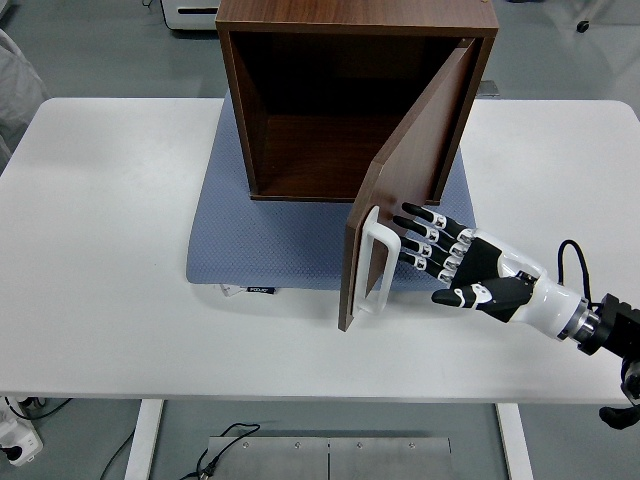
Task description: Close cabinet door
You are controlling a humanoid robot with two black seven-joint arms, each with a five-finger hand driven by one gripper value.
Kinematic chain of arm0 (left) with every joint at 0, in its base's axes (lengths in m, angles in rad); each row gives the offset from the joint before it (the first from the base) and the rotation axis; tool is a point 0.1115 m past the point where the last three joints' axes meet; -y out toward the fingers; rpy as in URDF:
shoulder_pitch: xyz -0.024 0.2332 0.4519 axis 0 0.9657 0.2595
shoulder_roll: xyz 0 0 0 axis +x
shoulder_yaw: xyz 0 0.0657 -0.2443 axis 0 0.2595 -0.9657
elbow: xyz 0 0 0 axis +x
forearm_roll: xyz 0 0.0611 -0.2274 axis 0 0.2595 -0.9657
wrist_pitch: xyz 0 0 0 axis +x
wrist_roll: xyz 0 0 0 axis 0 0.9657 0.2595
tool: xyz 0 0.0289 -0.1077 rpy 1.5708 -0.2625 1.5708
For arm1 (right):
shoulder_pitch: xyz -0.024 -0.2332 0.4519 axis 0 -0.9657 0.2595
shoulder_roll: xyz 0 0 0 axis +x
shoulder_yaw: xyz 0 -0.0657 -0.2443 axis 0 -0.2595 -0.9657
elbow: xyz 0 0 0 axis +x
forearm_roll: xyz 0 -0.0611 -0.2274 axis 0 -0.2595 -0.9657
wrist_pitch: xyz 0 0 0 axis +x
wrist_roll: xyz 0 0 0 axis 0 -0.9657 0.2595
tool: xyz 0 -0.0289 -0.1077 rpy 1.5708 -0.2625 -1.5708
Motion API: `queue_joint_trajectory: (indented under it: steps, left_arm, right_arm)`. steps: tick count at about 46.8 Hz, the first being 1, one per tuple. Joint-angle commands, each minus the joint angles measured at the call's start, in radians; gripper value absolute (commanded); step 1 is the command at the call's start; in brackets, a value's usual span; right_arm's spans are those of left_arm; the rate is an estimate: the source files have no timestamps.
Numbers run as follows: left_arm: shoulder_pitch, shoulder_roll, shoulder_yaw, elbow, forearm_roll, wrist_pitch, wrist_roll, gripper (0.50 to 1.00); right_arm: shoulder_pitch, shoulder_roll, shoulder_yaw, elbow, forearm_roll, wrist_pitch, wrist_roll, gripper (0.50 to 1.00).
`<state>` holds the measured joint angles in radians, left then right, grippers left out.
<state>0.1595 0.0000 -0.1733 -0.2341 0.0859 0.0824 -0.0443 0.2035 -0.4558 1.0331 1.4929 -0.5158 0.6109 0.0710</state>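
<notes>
white table [110, 250] fills the frame, with a blue mat [270, 245] under a brown cabinet [355, 95] at top centre. its door [405, 175] stands half open, angled toward lower centre. the right hand [455, 265], fingers [418, 237] flat and extended, presses the door's outer face beside the white handle [372, 262], gripping nothing.

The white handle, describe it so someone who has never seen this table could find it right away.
Start at the brown wooden cabinet standing on the grey-blue mat in the middle of the white table. Its door swings out from the right side, half open. The handle is the white loop on the door's outer face near its free edge, right by the right hand fingertips.
</notes>
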Motion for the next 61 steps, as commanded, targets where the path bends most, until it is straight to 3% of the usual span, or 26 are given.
queue_joint_trajectory:
  steps: [1, 25, 50, 61]
  left_arm:
    - [0.0, 0.0, 0.0, -0.001, 0.0, 0.0, 0.0, 1.0]
    - [0.0, 0.0, 0.0, -0.001, 0.0, -0.001, 0.0, 1.0]
    - [0.0, 0.0, 0.0, -0.001, 0.0, 0.0, 0.0, 1.0]
    - [0.0, 0.0, 0.0, 0.001, 0.0, 0.0, 0.0, 1.0]
  right_arm:
    - [0.016, 0.005, -0.002, -0.003, 0.002, 0.0, 0.0, 1.0]
    - [0.123, 0.052, -0.085, -0.051, 0.025, 0.0, -0.007, 1.0]
    - [0.244, 0.055, -0.137, -0.114, 0.085, 0.0, -0.025, 1.0]
    - [0.284, 0.107, -0.143, -0.175, 0.086, 0.0, -0.037, 1.0]
